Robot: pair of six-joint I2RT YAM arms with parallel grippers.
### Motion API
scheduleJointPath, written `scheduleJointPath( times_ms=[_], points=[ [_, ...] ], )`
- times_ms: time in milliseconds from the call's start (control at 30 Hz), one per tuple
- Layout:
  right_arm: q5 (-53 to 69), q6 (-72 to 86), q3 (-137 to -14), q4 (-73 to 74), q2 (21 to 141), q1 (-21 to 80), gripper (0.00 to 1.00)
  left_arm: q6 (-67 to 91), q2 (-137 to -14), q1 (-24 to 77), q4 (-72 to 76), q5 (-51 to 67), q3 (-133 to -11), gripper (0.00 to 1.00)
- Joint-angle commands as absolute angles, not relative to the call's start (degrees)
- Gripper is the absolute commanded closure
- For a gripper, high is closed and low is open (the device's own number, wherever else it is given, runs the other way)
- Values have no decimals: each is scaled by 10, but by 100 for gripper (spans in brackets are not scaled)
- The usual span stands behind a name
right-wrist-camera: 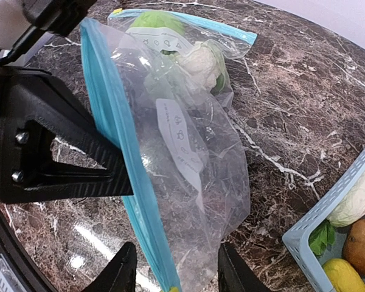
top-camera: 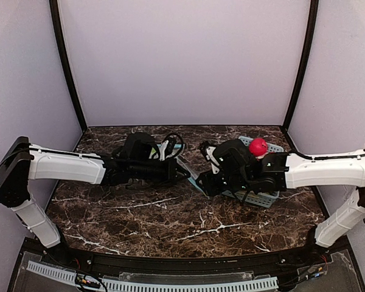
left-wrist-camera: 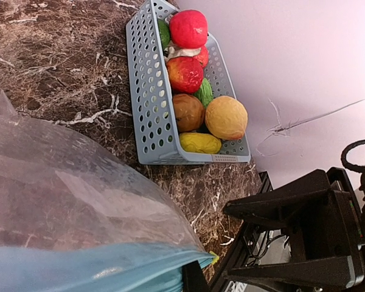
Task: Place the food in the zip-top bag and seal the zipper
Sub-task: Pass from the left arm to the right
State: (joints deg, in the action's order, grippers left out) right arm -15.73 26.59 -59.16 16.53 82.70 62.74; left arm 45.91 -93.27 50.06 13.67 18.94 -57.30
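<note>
The clear zip-top bag (right-wrist-camera: 188, 152) with a blue zipper strip (right-wrist-camera: 118, 140) hangs above the marble table between my grippers. It is empty; in another bag behind it are a white cauliflower (right-wrist-camera: 201, 64) and a green piece (right-wrist-camera: 155, 21). My left gripper (top-camera: 181, 171) is shut on the empty bag's zipper edge and holds it up. My right gripper (right-wrist-camera: 176, 274) is open, its fingers straddling the bag's near end by the yellow slider. More food sits in the basket: a red apple (left-wrist-camera: 188, 27), a red-yellow apple (left-wrist-camera: 184, 73), an orange piece (left-wrist-camera: 225, 117) and a yellow piece (left-wrist-camera: 199, 143).
The light-blue slotted basket (left-wrist-camera: 149, 103) stands at the right of the table, just behind my right wrist (top-camera: 264, 198). Its corner shows in the right wrist view (right-wrist-camera: 328, 213). Pale walls close the back and the sides.
</note>
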Motion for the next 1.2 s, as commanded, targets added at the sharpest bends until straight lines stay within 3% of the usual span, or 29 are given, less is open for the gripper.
scheduleJointPath(
  times_ms=[0,300,567,900,967,1033,1133,1167],
  points=[
    [-199,255,-620,155,854,633,58,462,-906,503,145,186,-560,99],
    [-214,242,-650,159,902,633,66,463,-904,504,145,189,-556,99],
    [-285,286,-663,201,916,625,99,452,-886,506,125,173,-534,99],
    [-267,267,-658,179,901,616,100,430,-861,525,75,100,-465,98],
    [-255,255,-652,169,898,617,100,428,-851,525,74,85,-453,91],
    [-246,239,-647,160,896,622,100,412,-833,525,64,70,-455,77],
    [-245,224,-647,161,898,630,100,356,-800,525,16,36,-499,45],
    [-244,221,-648,161,898,631,100,342,-792,524,-23,29,-510,39]
  ],
)
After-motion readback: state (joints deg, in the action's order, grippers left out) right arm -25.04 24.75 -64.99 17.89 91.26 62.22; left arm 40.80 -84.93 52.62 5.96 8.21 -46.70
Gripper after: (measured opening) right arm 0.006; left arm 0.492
